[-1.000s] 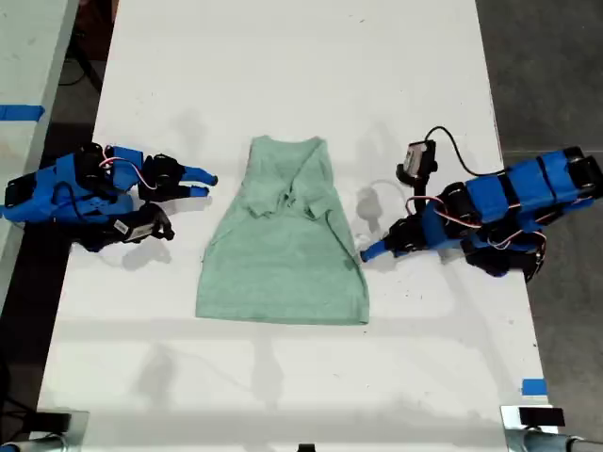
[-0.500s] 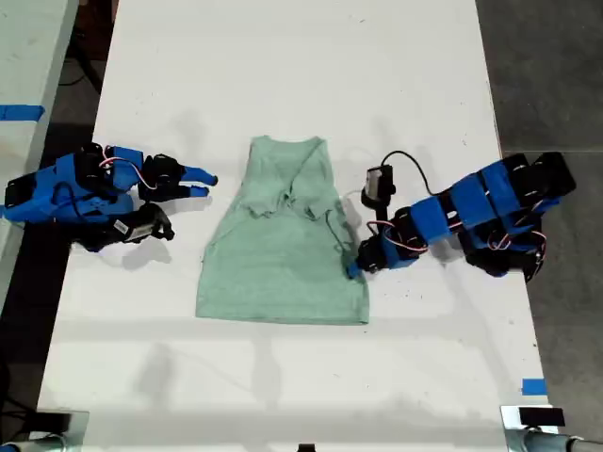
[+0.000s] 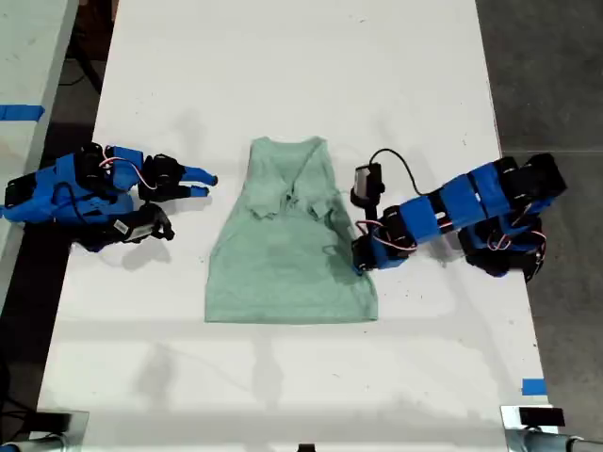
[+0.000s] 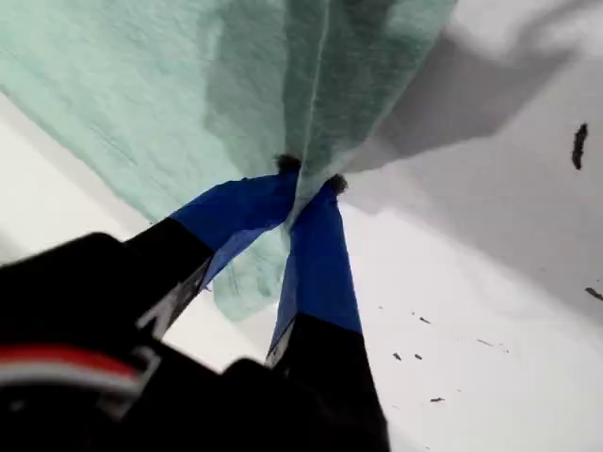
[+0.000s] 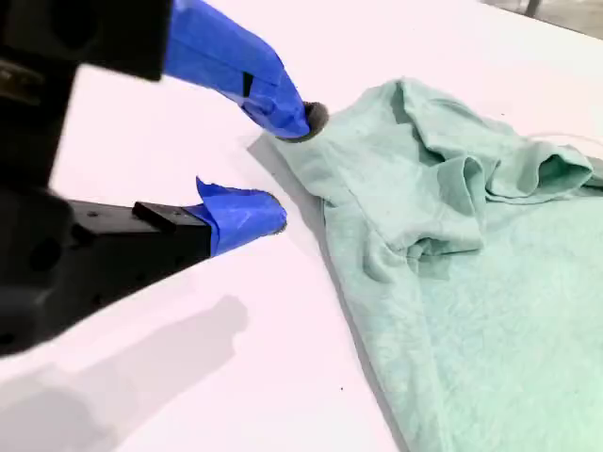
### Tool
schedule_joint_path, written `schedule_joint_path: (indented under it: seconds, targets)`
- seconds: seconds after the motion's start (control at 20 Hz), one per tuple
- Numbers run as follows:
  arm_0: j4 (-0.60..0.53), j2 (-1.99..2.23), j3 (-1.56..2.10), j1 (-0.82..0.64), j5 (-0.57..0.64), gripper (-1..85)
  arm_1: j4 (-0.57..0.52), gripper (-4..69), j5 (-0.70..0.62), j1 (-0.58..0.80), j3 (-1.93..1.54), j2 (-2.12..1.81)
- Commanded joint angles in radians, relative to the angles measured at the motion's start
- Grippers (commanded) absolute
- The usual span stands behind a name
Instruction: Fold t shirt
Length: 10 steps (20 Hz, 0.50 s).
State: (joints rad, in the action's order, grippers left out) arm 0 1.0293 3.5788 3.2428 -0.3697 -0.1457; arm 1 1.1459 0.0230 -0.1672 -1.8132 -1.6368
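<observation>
Toward the exterior view's left edge of the long white table (image 3: 283,85), my second gripper (image 3: 202,183), a blue-taped two-finger claw on a blue arm, is held low over the surface with its jaws apart and nothing between them; in the second wrist view the second gripper (image 5: 283,165) is seen just beside the side edge of the garment without touching it. The small pale mint-green knit t shirt (image 3: 287,250) is spread flat at the middle of the table, neck end toward the far edge, wider hem toward the near edge, with its sleeves tucked and wrinkled across the chest. At the exterior view's right side of the cloth, my first gripper (image 3: 358,256) is closed on the t shirt's side edge; in the first wrist view the first gripper (image 4: 309,181) is shown pinching a fold of the fabric (image 4: 141,85), which is raised slightly off the table. The step in hand is judged to be the taking hold of one side for a fold. Next, the pinched edge would need to be lifted and carried across toward the opposite side, with the grip kept firm so the soft knit is not dropped.
</observation>
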Motion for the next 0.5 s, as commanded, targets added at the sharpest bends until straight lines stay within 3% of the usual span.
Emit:
schedule_joint_path:
  seconds: [0.0, 0.1, 0.3, 0.45]
  targets:
    - [-0.002, 0.005, 0.046, -0.008, -0.006, 12.6, 0.127, -0.5, -0.078, 0.02, 0.218, 0.008]
    - [-0.002, 0.005, 0.046, -0.008, -0.006, 12.6, 0.19, -0.5, -0.143, 0.031, 0.382, 0.058]
    - [-0.002, 0.005, 0.046, -0.008, -0.006, 12.6, 0.206, -0.5, -0.262, 0.044, 0.755, 0.296]
    - [-0.002, 0.005, 0.046, -0.008, -0.006, 12.7, 0.117, -0.5, -0.311, 0.074, 0.871, 0.472]
